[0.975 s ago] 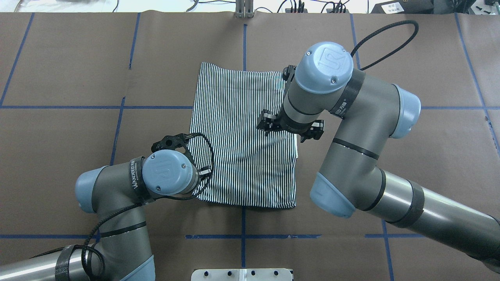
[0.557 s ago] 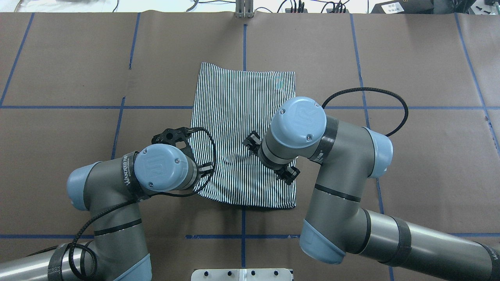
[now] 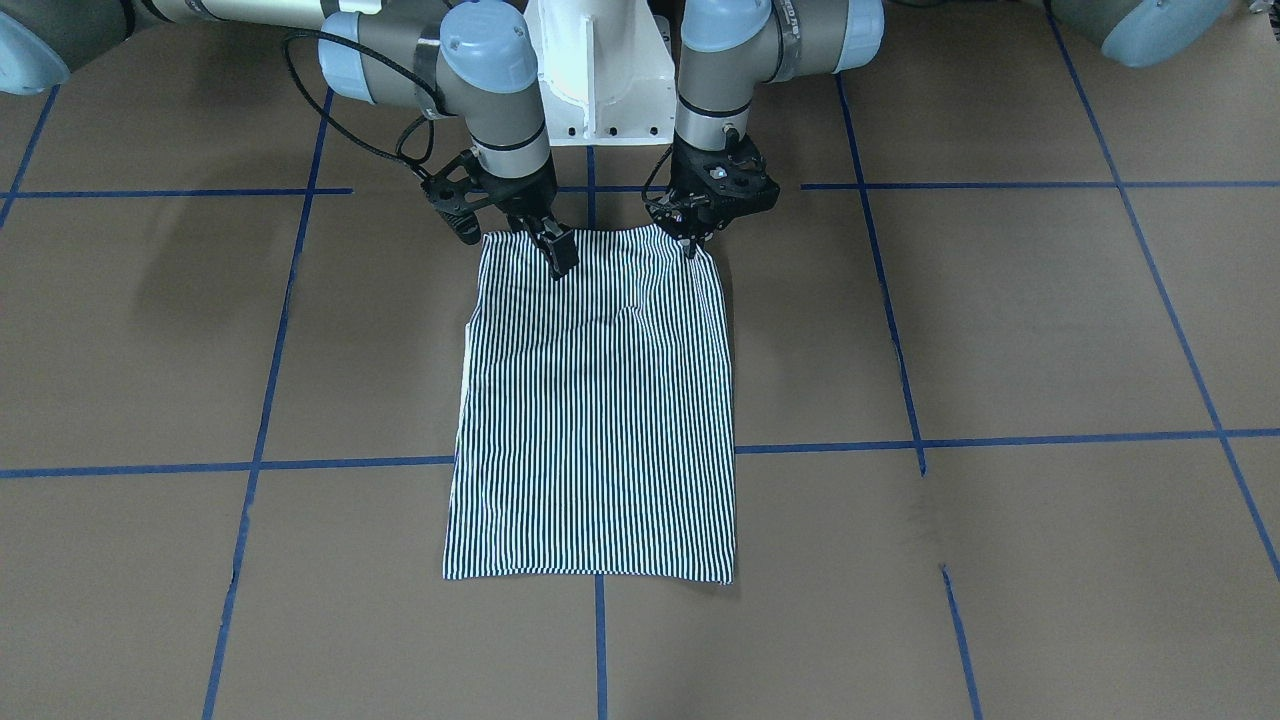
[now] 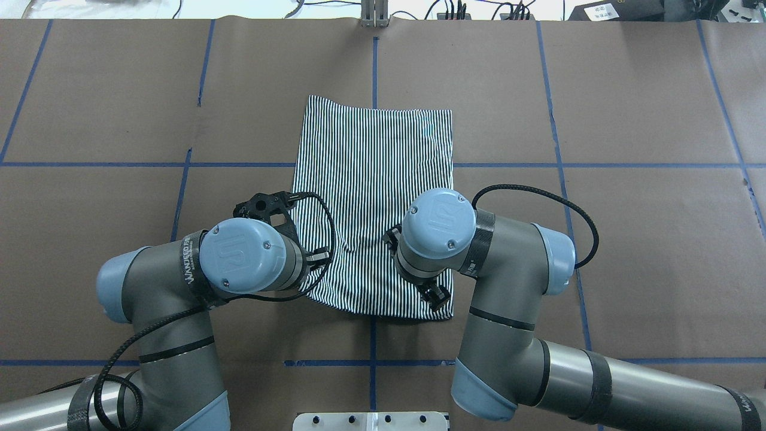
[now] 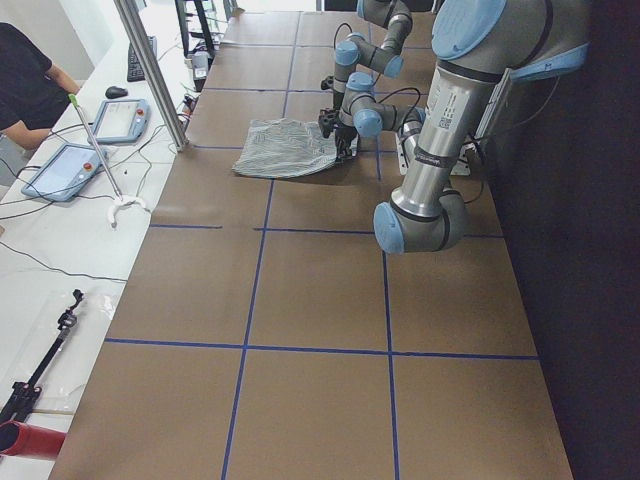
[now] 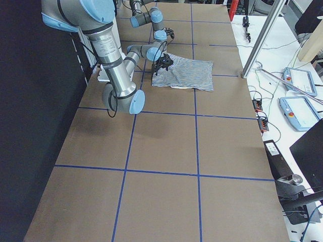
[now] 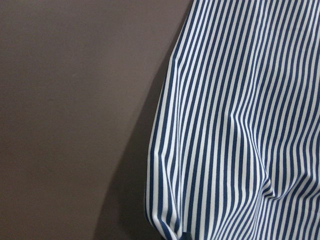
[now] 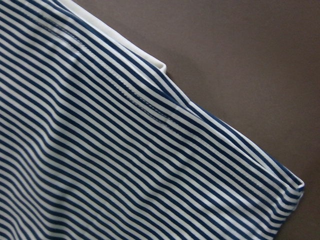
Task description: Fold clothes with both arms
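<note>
Left pincer [image 3: 693, 243] gripping striped shirt [image 3: 595, 420], brown table [image 3: 1000, 320], blue tape grid [image 3: 1000, 440]

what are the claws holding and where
The left claw seems to pinch the striped shirt at its robot-side edge; the right claw is open above the shirt near that edge.

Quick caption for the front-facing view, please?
Left gripper and right gripper at the robot-side edge of the folded striped shirt on the table.
</note>
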Motion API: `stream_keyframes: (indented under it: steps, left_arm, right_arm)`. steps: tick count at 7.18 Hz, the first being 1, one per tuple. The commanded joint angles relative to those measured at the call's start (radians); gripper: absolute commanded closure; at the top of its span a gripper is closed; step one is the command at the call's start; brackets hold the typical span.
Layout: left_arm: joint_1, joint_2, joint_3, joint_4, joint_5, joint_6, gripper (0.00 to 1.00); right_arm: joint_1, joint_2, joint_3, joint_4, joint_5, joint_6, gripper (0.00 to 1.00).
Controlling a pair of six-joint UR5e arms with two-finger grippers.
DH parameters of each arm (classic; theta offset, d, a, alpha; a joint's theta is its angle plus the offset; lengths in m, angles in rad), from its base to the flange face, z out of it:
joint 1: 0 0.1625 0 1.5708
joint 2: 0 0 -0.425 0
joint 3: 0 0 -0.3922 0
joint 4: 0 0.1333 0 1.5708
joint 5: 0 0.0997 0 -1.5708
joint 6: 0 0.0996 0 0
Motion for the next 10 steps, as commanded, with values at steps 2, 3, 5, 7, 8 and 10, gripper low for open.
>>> stream_keyframes:
  steps: [2,3,5,7,8,10]
  left_arm:
    - [0.0,-0.002,-0.001,-0.002,0.0,0.0,1.0]
    - [0.0,-0.003,-0.001,-0.002,0.0,0.0,1.0]
    - [0.0,-0.005,-0.001,-0.002,0.0,0.0,1.0]
    - [0.0,-0.005,-0.001,-0.002,0.0,0.0,1.0]
    - [0.001,-0.005,0.001,-0.002,0.0,-0.001,1.0]
    - [0.0,-0.003,0.001,-0.008,0.0,0.0,1.0]
  right_arm:
    - [-0.03,0.007,-0.023,0.001,-0.008,0.029,0.0]
    - [-0.03,0.019,-0.043,0.002,-0.01,0.026,0.0]
    - [-0.048,0.025,-0.064,0.005,-0.023,0.045,0.0]
    - [-0.059,0.015,-0.086,0.005,-0.026,0.049,0.0]
    - [-0.059,0.016,-0.086,0.004,-0.026,0.05,0.0]
    - [-0.059,0.018,-0.084,0.004,-0.026,0.052,0.0]
